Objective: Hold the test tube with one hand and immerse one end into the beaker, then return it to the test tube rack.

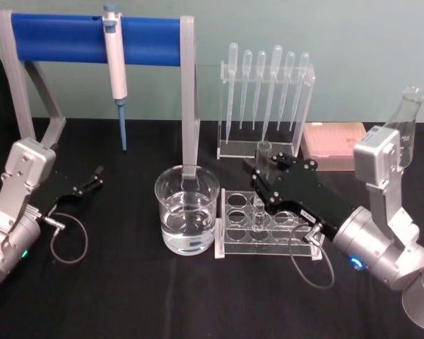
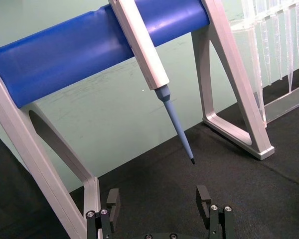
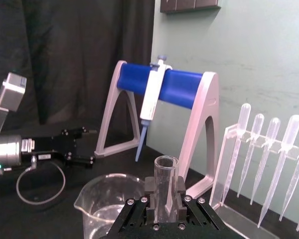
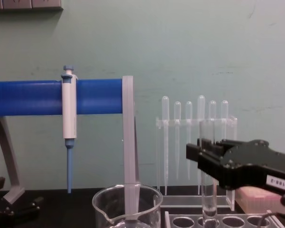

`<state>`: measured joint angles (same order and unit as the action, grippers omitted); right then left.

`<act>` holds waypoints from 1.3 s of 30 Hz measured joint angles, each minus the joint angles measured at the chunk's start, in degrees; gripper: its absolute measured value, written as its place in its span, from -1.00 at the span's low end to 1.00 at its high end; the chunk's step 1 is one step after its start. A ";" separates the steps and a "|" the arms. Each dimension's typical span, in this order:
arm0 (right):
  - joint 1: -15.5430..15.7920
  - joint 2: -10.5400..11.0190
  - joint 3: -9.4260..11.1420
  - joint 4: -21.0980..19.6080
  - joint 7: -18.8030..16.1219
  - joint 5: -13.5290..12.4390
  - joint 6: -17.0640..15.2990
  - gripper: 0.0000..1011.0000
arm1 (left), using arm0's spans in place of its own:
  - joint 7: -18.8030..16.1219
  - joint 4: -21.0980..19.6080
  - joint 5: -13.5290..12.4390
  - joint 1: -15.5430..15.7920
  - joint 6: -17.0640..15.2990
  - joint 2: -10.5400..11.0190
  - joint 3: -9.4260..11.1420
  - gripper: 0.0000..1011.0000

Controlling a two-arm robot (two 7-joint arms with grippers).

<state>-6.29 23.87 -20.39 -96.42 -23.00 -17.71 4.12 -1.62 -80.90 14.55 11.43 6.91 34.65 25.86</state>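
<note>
a: where's your right gripper [image 1: 260,174] sitting?

b: your right arm reaches in from the right edge of the table [image 1: 127,296], forearm low and angled toward the middle. its black fingers [image 3: 150,191] are clamped on the test tube [image 1: 262,157], which stands upright over the clear rack [image 1: 230,247] with round holes. the lower end of the test tube is down at a hole in that rack, just right of the beaker [image 1: 186,219].

a: and your left one?

b: your left gripper [image 1: 92,178] rests low over the table on the left side, well apart from the beaker, pointing toward the stand with the blue bar [image 1: 56,39]. its jaws stand spread with nothing between them.

a: what does each camera give you that the others don't?

b: the head view shows liquid in the beaker, with the rack touching or just beside it. your right wrist view looks straight down the fingers: you see the open rim of the test tube rising above them, the beaker's spout below, and your left gripper farther off. the chest view shows the side profile, with the white label on the right gripper and the test tube running down past it. your left wrist view shows the blue tip of the white-and-blue pipette [image 2: 177,119] hanging from the bar, and the bulb pipettes [image 1: 265,88] in their clear holder.
</note>
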 joint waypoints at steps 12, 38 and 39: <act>-1.06 -0.26 -0.94 3.08 -1.20 1.96 0.34 -0.55 | 0.00 0.00 0.00 0.00 0.00 0.00 0.00 0.98; 16.90 5.58 8.06 -12.94 6.14 1.43 -5.36 0.82 | 0.00 0.00 0.00 0.00 0.00 0.00 0.00 0.98; 17.60 5.59 8.74 -13.14 6.81 1.57 -5.33 0.85 | 0.00 0.00 0.00 0.00 0.00 0.00 0.00 0.98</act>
<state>11.31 29.46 -11.65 -109.56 -16.19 -16.15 -1.21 -1.62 -80.90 14.55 11.43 6.91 34.65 25.86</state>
